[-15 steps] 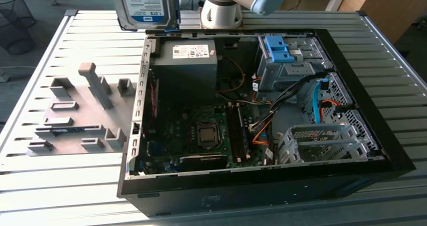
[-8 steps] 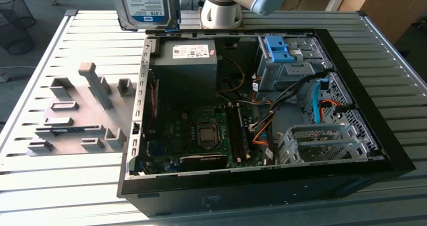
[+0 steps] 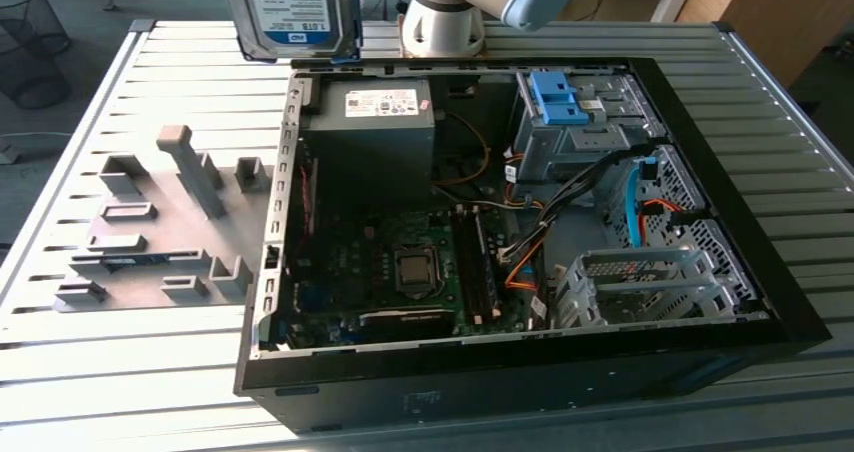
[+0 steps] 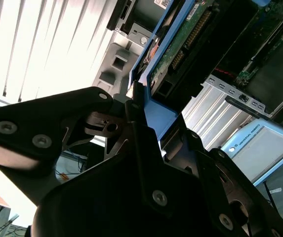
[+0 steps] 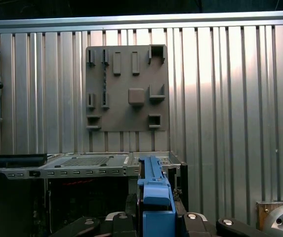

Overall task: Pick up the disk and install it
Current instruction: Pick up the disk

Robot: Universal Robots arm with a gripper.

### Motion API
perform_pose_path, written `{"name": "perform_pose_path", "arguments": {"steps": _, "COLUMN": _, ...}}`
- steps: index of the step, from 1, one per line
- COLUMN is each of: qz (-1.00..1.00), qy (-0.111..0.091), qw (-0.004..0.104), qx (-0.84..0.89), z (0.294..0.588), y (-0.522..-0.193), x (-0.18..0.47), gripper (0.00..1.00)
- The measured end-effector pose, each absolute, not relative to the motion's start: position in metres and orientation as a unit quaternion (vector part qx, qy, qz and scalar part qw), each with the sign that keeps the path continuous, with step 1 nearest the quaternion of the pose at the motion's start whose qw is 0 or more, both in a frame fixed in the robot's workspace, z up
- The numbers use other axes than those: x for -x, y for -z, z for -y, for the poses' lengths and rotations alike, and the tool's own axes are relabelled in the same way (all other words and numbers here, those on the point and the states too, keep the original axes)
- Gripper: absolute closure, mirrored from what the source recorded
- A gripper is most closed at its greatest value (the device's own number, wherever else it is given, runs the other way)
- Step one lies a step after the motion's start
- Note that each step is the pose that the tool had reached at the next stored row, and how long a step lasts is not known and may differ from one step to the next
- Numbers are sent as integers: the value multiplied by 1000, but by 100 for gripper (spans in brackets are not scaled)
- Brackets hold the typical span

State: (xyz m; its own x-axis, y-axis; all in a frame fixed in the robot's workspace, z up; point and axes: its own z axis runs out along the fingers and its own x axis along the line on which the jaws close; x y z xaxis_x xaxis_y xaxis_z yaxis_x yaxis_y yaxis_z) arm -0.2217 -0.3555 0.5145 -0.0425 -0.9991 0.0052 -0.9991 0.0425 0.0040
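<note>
Between the closed jaws, the disk (image 3: 291,10), upright above the table (image 3: 94,372).

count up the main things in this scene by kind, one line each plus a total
disk: 1
claw, shut on the disk's blue bracket: 1
computer case, lying open: 1
power supply, inside the case: 1
grey fixture plate, beside the case: 1
total: 5

The scene is showing one disk (image 3: 291,12), one open computer case (image 3: 507,382), one power supply (image 3: 374,137), one grey fixture plate (image 3: 160,234).
</note>
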Motion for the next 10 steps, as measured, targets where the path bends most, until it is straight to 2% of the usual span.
{"name": "perform_pose_path", "arguments": {"steps": 10, "qz": 722, "qy": 0, "qw": 3, "qx": -692, "z": 356, "y": -514, "x": 208, "gripper": 64}}
